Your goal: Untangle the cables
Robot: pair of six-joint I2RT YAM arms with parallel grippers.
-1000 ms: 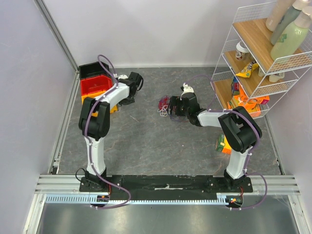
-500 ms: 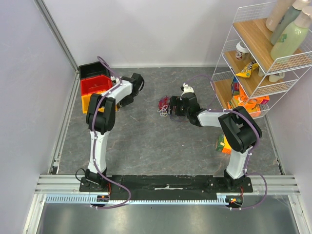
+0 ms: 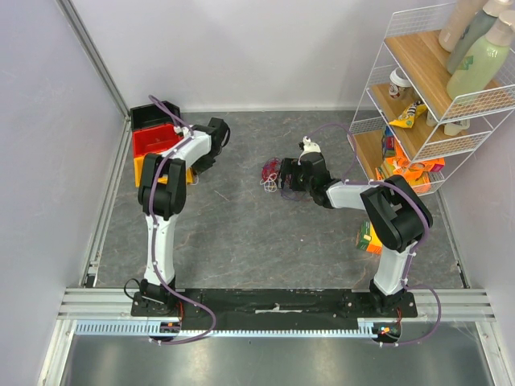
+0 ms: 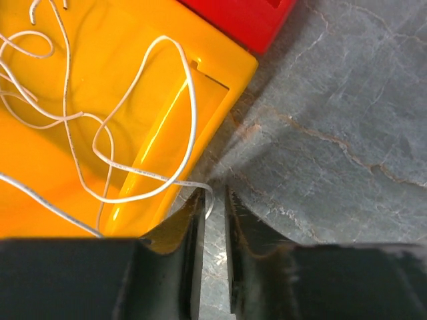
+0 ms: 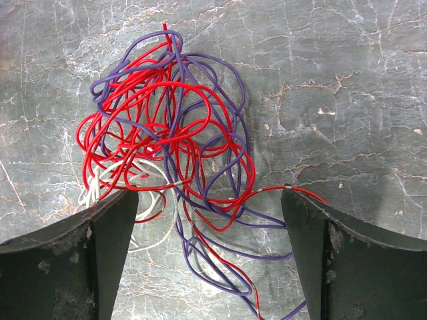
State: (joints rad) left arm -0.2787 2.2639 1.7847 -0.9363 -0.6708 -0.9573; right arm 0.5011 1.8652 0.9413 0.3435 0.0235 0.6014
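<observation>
A fist-sized tangle of red, purple and white cables (image 5: 167,127) lies on the grey floor, seen mid-table in the top view (image 3: 270,174). My right gripper (image 5: 208,197) hangs just above its near side, wide open, a finger on each side, holding nothing; it also shows in the top view (image 3: 283,178). A loose white cable (image 4: 190,87) lies coiled in the yellow bin (image 4: 133,40). Its end hangs over the bin's edge at the tips of my left gripper (image 4: 213,193), whose jaws stand a narrow gap apart with floor showing between them.
A red bin (image 4: 247,17) sits beside the yellow one; black, red and yellow bins stack at the back left (image 3: 157,141). A wire shelf (image 3: 434,104) with bottles and packets stands at the right. A small orange-green box (image 3: 368,239) lies by the right arm.
The left arm has swung its wrist back and left toward the bins. The right arm and the tangle have not moved.
</observation>
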